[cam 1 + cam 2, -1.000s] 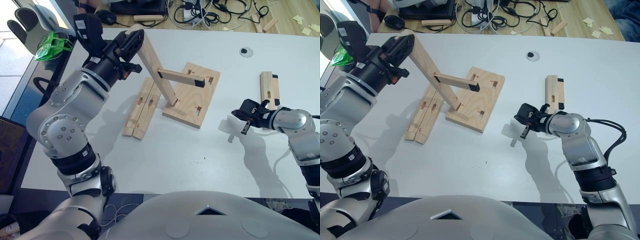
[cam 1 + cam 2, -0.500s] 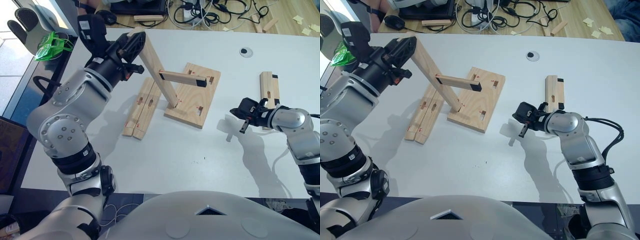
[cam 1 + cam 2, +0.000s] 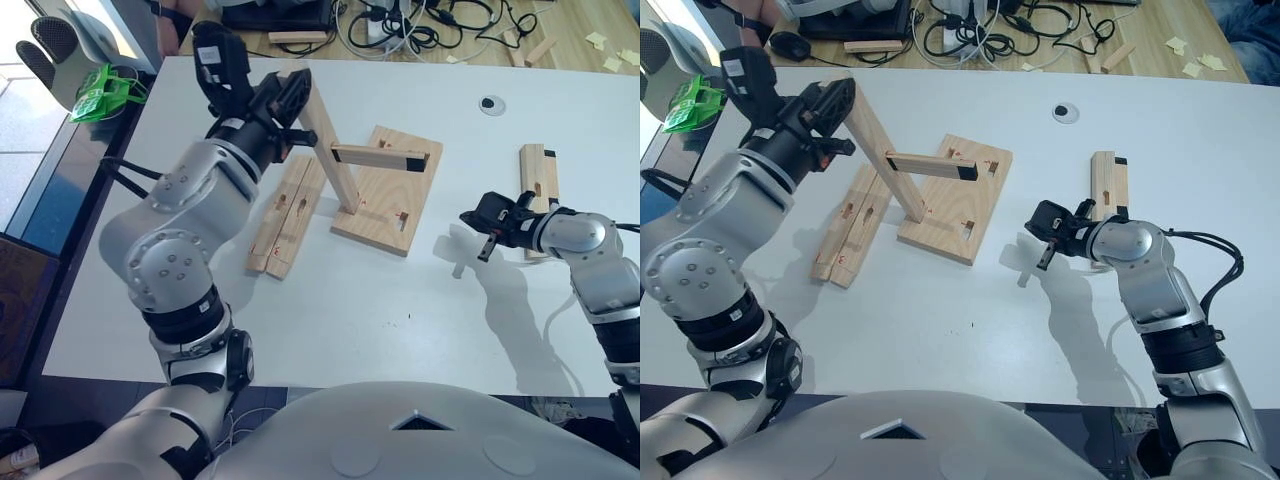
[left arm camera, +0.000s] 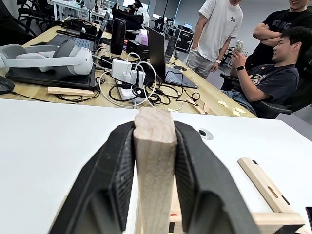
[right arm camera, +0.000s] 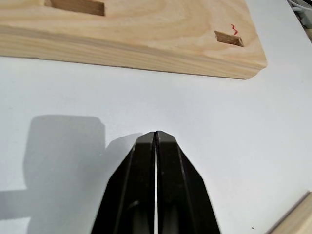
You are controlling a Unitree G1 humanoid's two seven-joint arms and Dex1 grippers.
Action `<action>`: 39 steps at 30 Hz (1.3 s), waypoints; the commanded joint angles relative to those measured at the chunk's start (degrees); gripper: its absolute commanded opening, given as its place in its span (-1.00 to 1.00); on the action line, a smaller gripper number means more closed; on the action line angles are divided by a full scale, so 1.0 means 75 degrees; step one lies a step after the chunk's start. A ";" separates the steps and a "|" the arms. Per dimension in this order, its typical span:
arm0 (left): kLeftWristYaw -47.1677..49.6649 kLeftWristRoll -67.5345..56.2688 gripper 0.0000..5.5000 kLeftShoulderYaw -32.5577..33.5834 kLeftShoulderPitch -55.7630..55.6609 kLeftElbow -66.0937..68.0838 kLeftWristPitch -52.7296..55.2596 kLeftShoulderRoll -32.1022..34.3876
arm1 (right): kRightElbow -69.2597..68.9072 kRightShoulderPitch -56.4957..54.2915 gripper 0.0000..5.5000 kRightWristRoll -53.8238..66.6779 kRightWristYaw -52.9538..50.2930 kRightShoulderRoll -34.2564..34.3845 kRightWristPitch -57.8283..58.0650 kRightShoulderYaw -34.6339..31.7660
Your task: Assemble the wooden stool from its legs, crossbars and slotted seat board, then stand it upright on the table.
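left gripper [image 3: 287,93] clamped on leg [image 3: 324,138], upper left | press straight down into seat board [image 3: 380,200] slot | right gripper [image 3: 485,248] fingers together, empty

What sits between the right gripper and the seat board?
Only bare table and a shadow separate right gripper from seat board, seen in the eye views.

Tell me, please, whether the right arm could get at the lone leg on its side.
Probably yes. The leg lies flat just beyond the right gripper, with nothing between them. The gripper is shut and empty, so it would have to open first.
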 commanded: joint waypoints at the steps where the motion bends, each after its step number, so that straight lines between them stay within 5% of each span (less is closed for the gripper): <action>1: -0.0374 0.0819 -0.63 -0.0678 0.0141 0.0881 -0.0678 -0.0246 | 0.0613 -0.0333 -1.00 -0.0357 -0.0514 0.0036 -0.0204 -0.0148; 12: -0.1346 0.3464 -0.63 -0.2159 -0.0008 0.3280 -0.4127 -0.1048 | 0.1262 -0.0531 -1.00 -0.0662 -0.1313 0.0323 -0.0302 -0.0301; 27: -0.2134 0.3403 -0.63 -0.2099 0.1158 0.1437 -0.2962 -0.0666 | 0.1286 -0.0480 -1.00 -0.0664 -0.1446 0.0357 -0.0390 -0.0400; 39: -0.2179 0.3645 -0.63 -0.1924 0.1272 0.1051 -0.3788 -0.0968 | 0.1399 -0.0516 -1.00 -0.0684 -0.1530 0.0394 -0.0547 -0.0389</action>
